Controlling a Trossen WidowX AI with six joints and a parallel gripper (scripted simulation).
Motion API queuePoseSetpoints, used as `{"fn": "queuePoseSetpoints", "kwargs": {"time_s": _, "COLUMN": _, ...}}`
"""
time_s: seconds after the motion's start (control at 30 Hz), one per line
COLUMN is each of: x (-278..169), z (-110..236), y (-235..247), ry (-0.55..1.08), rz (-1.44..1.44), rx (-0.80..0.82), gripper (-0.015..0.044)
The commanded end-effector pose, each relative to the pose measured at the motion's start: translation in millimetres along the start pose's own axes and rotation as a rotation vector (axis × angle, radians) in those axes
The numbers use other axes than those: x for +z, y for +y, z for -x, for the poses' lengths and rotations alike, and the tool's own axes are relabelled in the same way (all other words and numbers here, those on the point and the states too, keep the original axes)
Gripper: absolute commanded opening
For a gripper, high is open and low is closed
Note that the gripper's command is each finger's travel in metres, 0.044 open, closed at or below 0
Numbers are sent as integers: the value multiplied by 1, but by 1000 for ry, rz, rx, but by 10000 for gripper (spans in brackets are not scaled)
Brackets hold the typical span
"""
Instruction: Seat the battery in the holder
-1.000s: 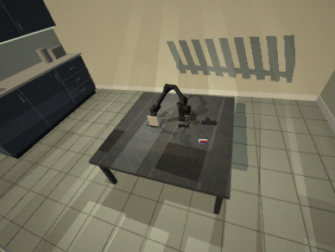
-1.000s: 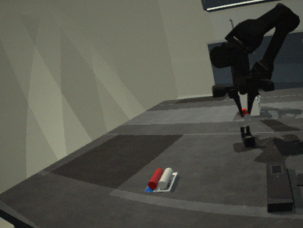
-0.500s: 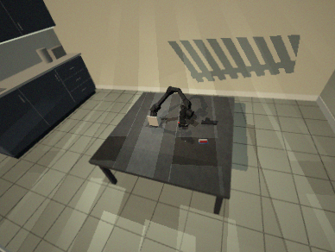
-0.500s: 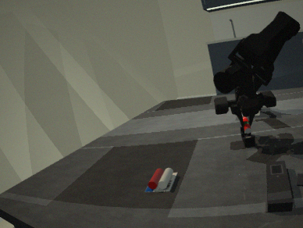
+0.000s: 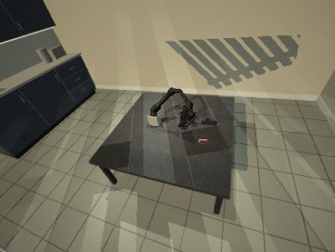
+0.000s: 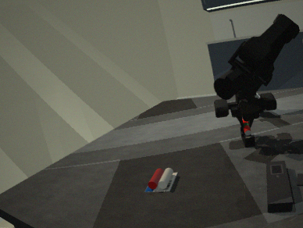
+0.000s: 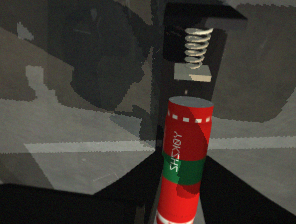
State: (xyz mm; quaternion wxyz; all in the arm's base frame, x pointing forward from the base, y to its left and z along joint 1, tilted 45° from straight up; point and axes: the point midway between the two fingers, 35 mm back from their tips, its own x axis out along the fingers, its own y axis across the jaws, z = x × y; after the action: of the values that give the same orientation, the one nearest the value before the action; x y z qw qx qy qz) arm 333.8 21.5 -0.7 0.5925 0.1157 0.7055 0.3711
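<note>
A red battery (image 7: 187,142) (image 6: 246,126) with a green band is held by my gripper (image 7: 180,160) (image 6: 244,120), which is shut on it. In the wrist view its flat grey end points up the picture towards the coil spring (image 7: 197,47) of the black holder (image 7: 205,15) (image 6: 248,141). The battery is over or partly in the holder and looks tilted in the exterior view; a gap shows between flat end and spring. The holder's lip end is hidden behind the battery and fingers. Whether the battery touches the holder cannot be told.
A red cylinder (image 6: 155,179) and a white cylinder (image 6: 166,178) lie side by side on a small card. A dark box-shaped device (image 6: 279,187) (image 5: 209,122) lies near the arm. A pale upright block (image 5: 153,121) stands beside the arm.
</note>
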Motion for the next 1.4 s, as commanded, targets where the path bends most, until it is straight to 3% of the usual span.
{"fn": "queuePoseSetpoints", "kwargs": {"time_s": 0.0, "x": 2, "z": 1, "y": -1, "ry": 23, "rz": 8, "rx": -5, "gripper": 63}}
{"fn": "queuePoseSetpoints", "kwargs": {"time_s": 0.87, "x": 11, "z": -7, "y": 0, "ry": 187, "rz": 13, "rx": -3, "gripper": 63}}
{"fn": "queuePoseSetpoints", "kwargs": {"time_s": 1.37, "x": 18, "z": -7, "y": 0, "ry": 191, "rz": 13, "rx": -2, "gripper": 63}}
